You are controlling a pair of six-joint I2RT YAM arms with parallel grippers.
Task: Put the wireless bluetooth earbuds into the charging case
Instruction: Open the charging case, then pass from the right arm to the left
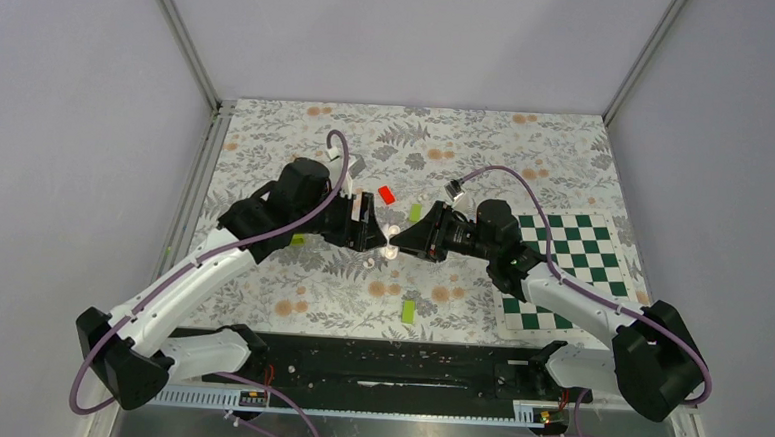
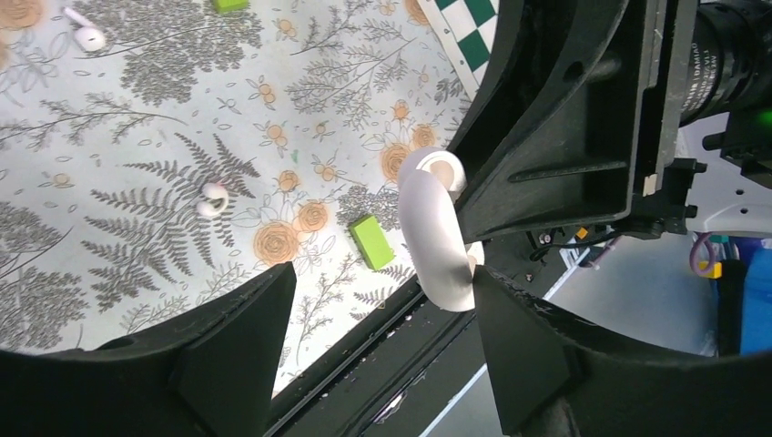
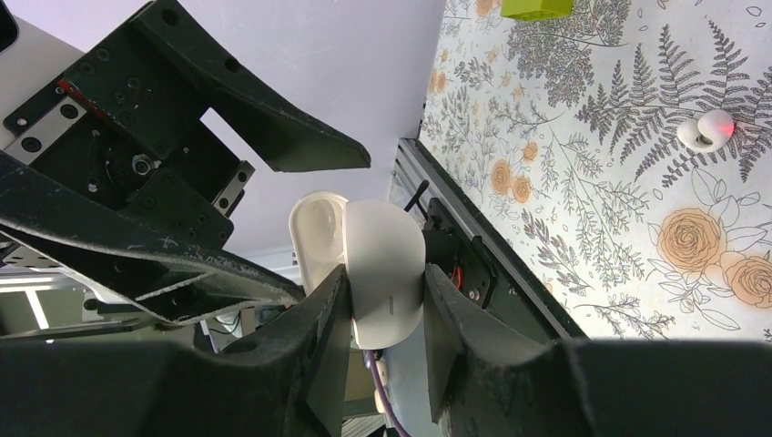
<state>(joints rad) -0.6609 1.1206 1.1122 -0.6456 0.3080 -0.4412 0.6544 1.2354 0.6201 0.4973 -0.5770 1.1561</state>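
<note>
Right gripper point(image 3: 387, 305) pinches the case point(image 3: 387, 250) aloft, lid ajar, seemingly for loading; left gripper point(image 2: 382, 278), spread wide, brackets it; earbuds point(image 2: 214, 198) lie mid-table point(image 2: 137, 109).

Wearing white shells on the long links of the left arm point(image 1: 175, 282) and right arm point(image 1: 569, 300), with black housings at bases, elbows and wrists. Carrying a purple cable point(image 1: 338, 166) looped along each arm. Ending in matte black, angular, scuffed fingers point(image 2: 238, 350), and showing a small green light point(image 1: 510, 257) on the right arm's black housing.
</note>
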